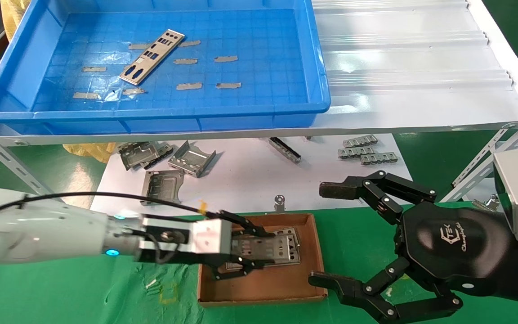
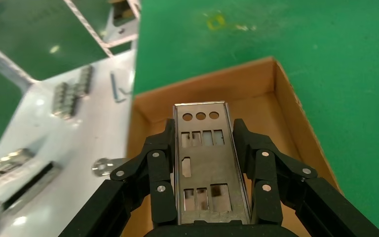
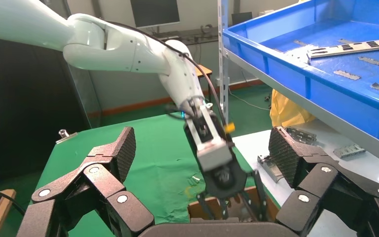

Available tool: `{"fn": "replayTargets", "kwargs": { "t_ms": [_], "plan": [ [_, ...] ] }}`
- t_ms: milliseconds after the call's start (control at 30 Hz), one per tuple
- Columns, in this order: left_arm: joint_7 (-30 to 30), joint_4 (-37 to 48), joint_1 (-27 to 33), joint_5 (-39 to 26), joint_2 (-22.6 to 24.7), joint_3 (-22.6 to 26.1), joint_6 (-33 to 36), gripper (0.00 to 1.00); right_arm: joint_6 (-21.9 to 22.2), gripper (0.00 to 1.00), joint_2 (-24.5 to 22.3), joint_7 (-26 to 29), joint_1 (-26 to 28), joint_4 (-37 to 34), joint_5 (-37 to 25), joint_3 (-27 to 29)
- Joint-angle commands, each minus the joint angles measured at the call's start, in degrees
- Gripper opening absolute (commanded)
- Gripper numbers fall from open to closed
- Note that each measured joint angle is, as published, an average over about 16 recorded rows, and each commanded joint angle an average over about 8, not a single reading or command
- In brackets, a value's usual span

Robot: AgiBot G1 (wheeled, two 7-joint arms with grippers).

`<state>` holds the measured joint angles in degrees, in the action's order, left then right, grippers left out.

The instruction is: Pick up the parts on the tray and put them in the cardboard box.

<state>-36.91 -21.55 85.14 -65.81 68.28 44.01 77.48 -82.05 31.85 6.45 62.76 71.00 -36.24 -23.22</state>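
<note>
Over the small brown cardboard box (image 1: 263, 288) on the green worktop (image 1: 106, 297), the left tool (image 1: 245, 256) grips a thin silver punched metal plate (image 2: 203, 163) by its long edges, its fingers (image 2: 160, 182) pressed to either side. The plate hangs just above the box floor, not yet released; at least one similar plate (image 1: 288, 254) seems to lie in the box already (the tool hides how many). Up on the shelf, one more silver plate (image 1: 152, 56) lies in the large blue plastic tray (image 1: 151, 119), among grey tape scraps (image 1: 226, 58). So the job looks mostly done: this plate needs letting go, then the last one fetched. The right tool (image 1: 331, 234) hovers beside the box with its fingers spread wide and nothing in them.
</note>
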Motion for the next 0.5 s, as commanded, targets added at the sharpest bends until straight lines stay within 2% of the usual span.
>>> {"fn": "replayTargets", "kwargs": {
  "t_ms": [33,233,267,500],
  "plan": [
    [-2.27,2.22,0.06,-1.08,1.89,0.61,-0.98,0.18,0.0,1.0,0.0,0.0,0.0,0.0,0.0,0.0],
    [-6.47,7.78,0.47,-1.11,5.07,0.41,-3.02,0.93,0.0,1.0,0.0,0.0,0.0,0.0,0.0,0.0],
    [-6.9,8.61,0.59,-1.03,5.42,0.34,-3.26,1.0,0.0,1.0,0.0,0.0,0.0,0.0,0.0,0.0],
    [-9.01,13.23,1.41,-0.61,7.16,-0.01,-4.09,1.0,0.0,1.0,0.0,0.0,0.0,0.0,0.0,0.0]
  ]
}}
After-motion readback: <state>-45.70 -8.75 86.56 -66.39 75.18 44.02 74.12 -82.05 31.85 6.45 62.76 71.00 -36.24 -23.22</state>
